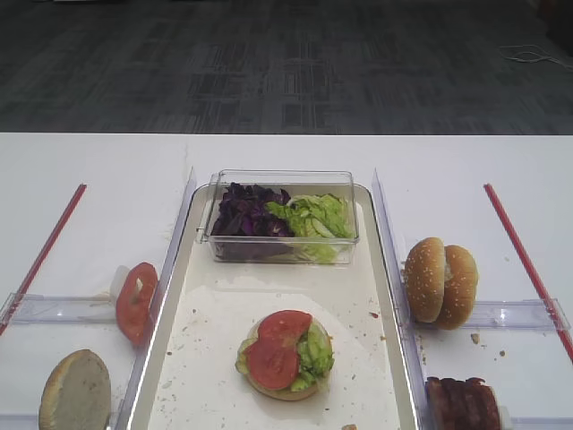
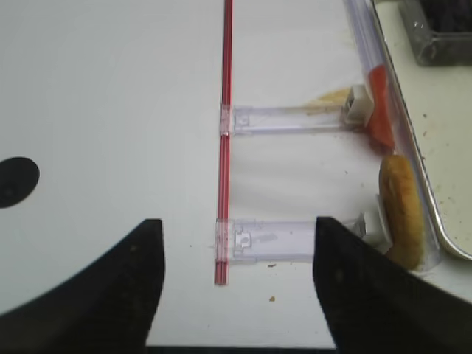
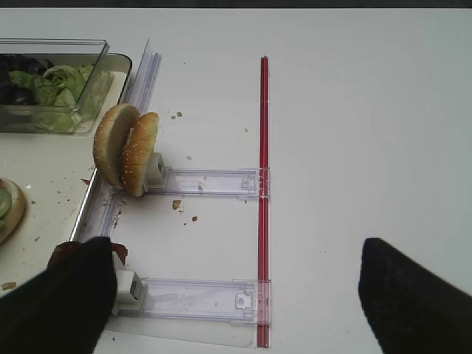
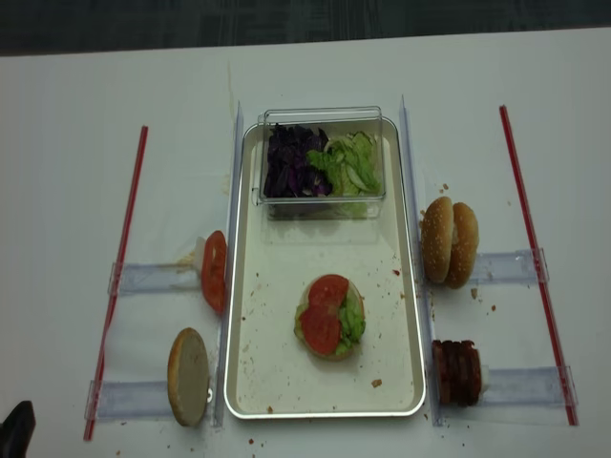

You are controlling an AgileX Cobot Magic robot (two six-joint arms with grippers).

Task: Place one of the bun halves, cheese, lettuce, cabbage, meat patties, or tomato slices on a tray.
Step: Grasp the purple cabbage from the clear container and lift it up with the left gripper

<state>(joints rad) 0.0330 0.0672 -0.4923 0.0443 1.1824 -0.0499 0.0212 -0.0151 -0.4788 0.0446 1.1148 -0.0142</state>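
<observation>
Currently between steps: on the tray (image 4: 250, 382), near its front, a bun base (image 4: 329, 345) topped with lettuce (image 4: 352, 319) and two tomato slices (image 4: 325, 310), nothing in either pincer. Left gripper (image 2: 236, 295) moving over bare table left of the tray, fingers (image 2: 125, 287) apart and empty; right gripper (image 3: 236, 295) likewise spread wide, hovering beside the patties (image 4: 457, 371) just right of the tray. Cabbage (image 4: 290, 164) waiting in the clear box (image 4: 323, 113) at the tray's far end; spare buns (image 4: 450, 242) standing on the right. Likely next: lowering onto one ingredient, pinching gently, carrying it over the rim onto the stack.
</observation>
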